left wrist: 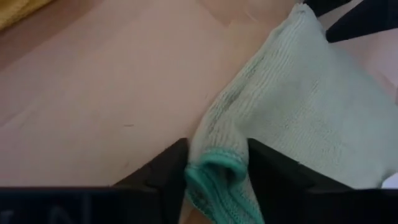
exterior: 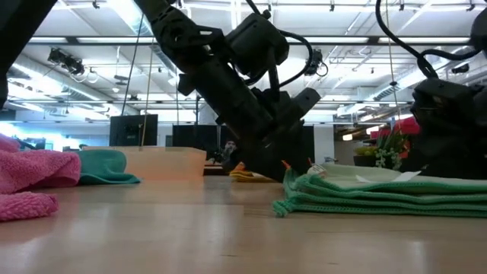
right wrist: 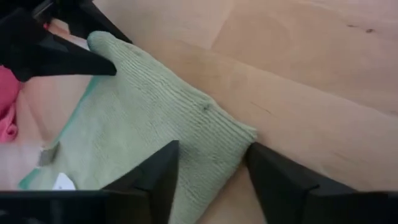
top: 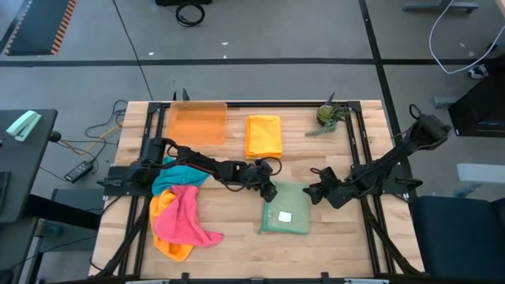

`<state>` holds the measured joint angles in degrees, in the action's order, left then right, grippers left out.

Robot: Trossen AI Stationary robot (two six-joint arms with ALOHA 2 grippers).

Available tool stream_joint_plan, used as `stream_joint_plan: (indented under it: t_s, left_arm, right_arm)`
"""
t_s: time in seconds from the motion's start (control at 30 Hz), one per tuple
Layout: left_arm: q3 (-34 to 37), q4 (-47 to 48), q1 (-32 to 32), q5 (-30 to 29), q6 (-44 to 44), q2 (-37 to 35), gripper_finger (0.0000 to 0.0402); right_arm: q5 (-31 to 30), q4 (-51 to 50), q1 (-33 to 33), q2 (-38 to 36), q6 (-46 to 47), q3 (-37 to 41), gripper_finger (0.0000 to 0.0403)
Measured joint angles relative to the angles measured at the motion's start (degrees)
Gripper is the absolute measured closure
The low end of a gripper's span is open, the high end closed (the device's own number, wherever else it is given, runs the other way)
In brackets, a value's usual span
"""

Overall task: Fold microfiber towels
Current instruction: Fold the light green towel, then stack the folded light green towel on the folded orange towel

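Mid-table, the left gripper [top: 267,188] is pinching one far corner of the folded sage green towel [top: 286,209], while the right gripper [top: 313,192] is straddling the other corner, fingers [right wrist: 155,180] either side, grip unclear.

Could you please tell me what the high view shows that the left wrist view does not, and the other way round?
Only the high view shows the orange tray and the pile of pink, orange and teal towels. Only the left wrist view shows the left gripper with its fingers on either side of a bunched corner of the cloth. Both show the green towel on the wooden table.
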<state>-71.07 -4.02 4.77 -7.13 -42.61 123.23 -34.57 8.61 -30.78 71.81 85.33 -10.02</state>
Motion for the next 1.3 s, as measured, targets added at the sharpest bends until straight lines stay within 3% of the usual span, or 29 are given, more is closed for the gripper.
stream_joint_plan:
  t_s: [0.3,0.4,0.57,0.8,1.07,1.3]
  left_arm:
    - [0.1,-0.8,0.9,-2.2,4.4,0.3,0.0363]
    - [0.2,-1.1,1.1,-2.2,6.3,-0.7,0.0388]
    - [0.6,3.3,1.6,-1.8,9.2,-4.6,0.0373]
    - [0.4,11.5,4.6,-13.0,12.6,-12.5,0.0385]
    - [0.4,20.8,6.8,-27.1,14.6,-21.3,0.0389]
    - [0.3,25.0,5.6,-30.8,16.6,-27.7,0.0385]
  right_arm:
    - [-1.8,0.0,0.1,0.0,-5.2,-0.1,0.0389]
    - [-3.4,0.0,0.1,-0.3,-8.4,-1.9,0.0392]
    - [-5.0,-1.1,0.7,-1.6,-15.8,-6.6,0.0396]
    - [-7.5,-12.3,3.6,-2.9,-25.1,-16.2,0.0399]
    - [-6.8,-13.1,12.2,-2.9,-42.6,-26.5,0.0400]
    - [-3.2,-13.8,19.0,-2.9,-50.6,-31.2,0.0400]
